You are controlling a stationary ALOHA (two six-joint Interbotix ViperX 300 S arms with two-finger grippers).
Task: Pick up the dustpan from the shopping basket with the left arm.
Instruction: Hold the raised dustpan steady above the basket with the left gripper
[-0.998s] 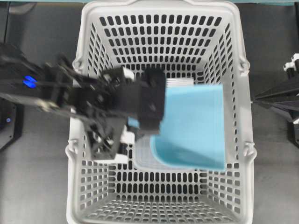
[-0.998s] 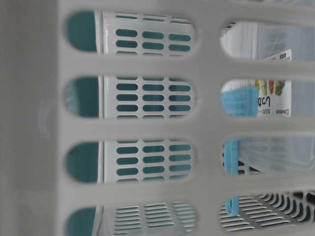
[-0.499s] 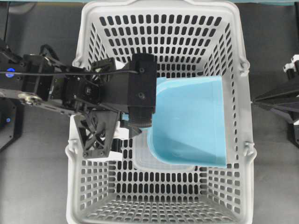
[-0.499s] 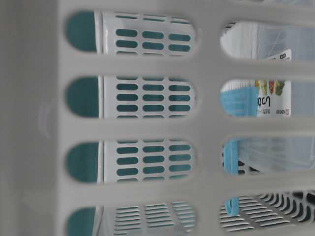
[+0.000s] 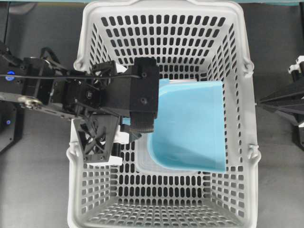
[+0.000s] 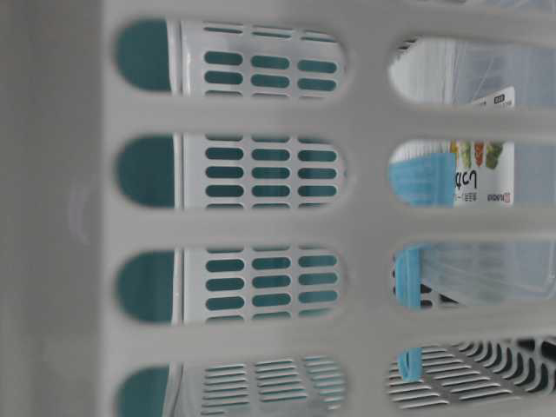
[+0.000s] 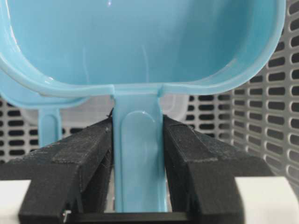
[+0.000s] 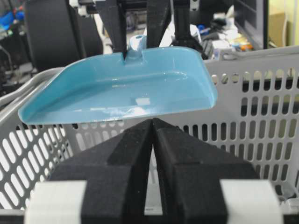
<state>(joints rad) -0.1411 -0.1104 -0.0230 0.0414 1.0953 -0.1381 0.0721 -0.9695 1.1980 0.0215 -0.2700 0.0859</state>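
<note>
The left claw (image 7: 138, 154) is clamped on the handle of the dustpan (image 5: 190, 126), whose pan stretches away from the fingers toward the right wall of the basket (image 5: 237, 57), held above the rim. The right claw (image 8: 153, 154), pressed together and holding nothing, sits well apart outside the basket, so I judge the lift rests on the left arm (image 5: 71, 90) alone.

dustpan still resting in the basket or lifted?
Lifted. The right wrist view shows the dustpan above the shopping basket rim, its handle clamped in the left claw.

dustpan (image 7: 140, 42): glossy smooth plastic | shopping basket (image 5: 161, 28): matt grey perforated plastic
</note>
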